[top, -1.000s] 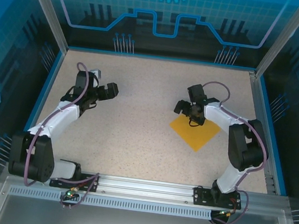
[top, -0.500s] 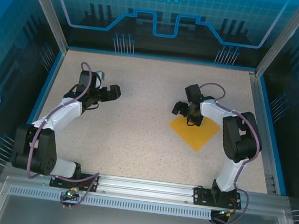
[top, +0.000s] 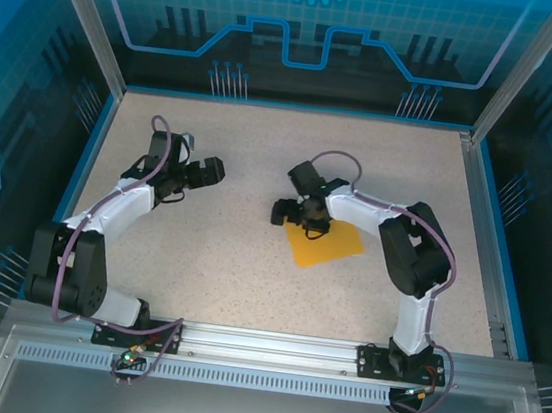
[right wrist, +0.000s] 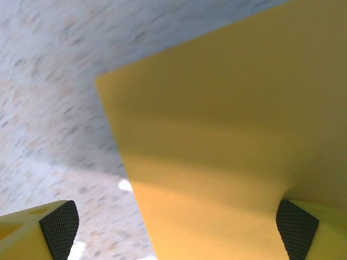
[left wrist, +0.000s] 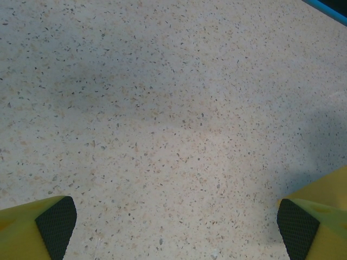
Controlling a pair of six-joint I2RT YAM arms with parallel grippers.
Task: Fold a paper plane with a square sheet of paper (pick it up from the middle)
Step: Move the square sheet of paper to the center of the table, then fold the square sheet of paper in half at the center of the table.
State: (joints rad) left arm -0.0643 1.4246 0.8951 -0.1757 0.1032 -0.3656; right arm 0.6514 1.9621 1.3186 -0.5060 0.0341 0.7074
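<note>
Thin plain orange-yellow square sheet of paper (top: 330, 245) flat, unfolded, on speckled beige surface (top: 229, 261), right of centre. Right fingers (right wrist: 295, 230) spread wide, low over sheet's far-left corner: one pad over paper, other over bare surface. Likely lining up for pickup, not yet at middle. Left fingers (left wrist: 54, 225) wide above bare surface, well apart from sheet, probably waiting.

Hidden: right wrist covers that corner from above. Wrist view blurred, sheet cut off. Pad contact with paper: cannot tell.

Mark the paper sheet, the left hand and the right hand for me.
square sheet of paper (top: 329, 247): top view, middle of its uncovered area.
right hand (top: 301, 220): top view, midway between its fingertips.
left hand (left wrist: 176, 225): left wrist view, midway between its open fingertips.
</note>
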